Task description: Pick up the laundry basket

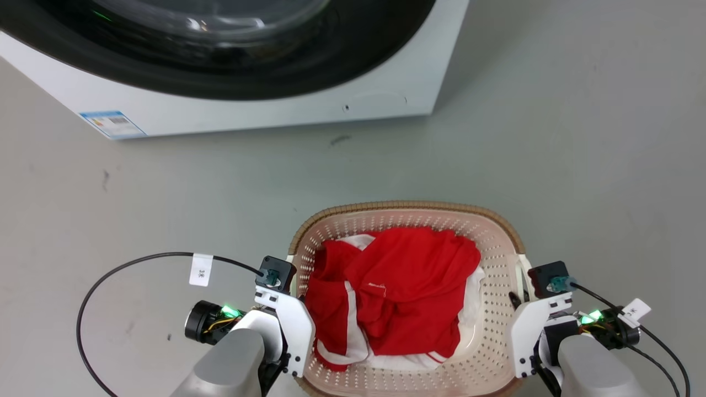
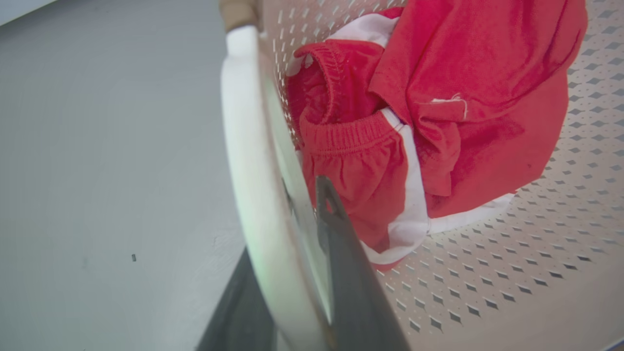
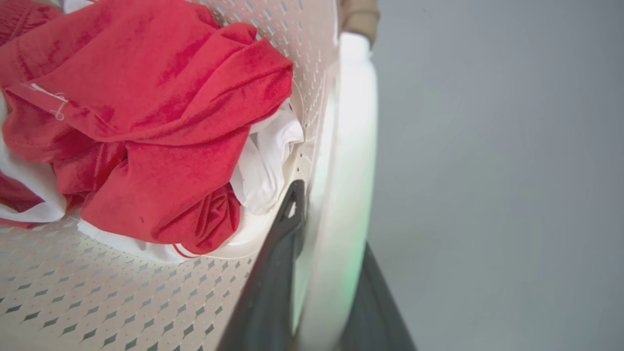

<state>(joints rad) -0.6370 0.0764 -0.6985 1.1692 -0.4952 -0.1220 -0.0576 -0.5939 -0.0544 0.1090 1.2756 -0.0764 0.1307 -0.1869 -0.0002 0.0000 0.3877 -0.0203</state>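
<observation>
Head view: cream perforated plastic laundry basket with a brown woven-look rim (image 1: 408,207) lies low and central against grey floor (image 1: 551,138), apart from a white washing machine (image 1: 276,110), holding crumpled red-and-white clothes (image 1: 408,286), with the left gripper (image 1: 295,325) and right gripper (image 1: 521,325) at its sides. Left wrist view: two dark fingers (image 2: 341,253) are clamped on the basket's left white loop handle (image 2: 243,146), one on each side. Right wrist view: the right gripper likewise pinches the right white loop handle (image 3: 351,146).

Washing machine (image 1: 248,110) on grey floor (image 1: 551,138) — red-white clothes (image 1: 408,275) heaped.
</observation>
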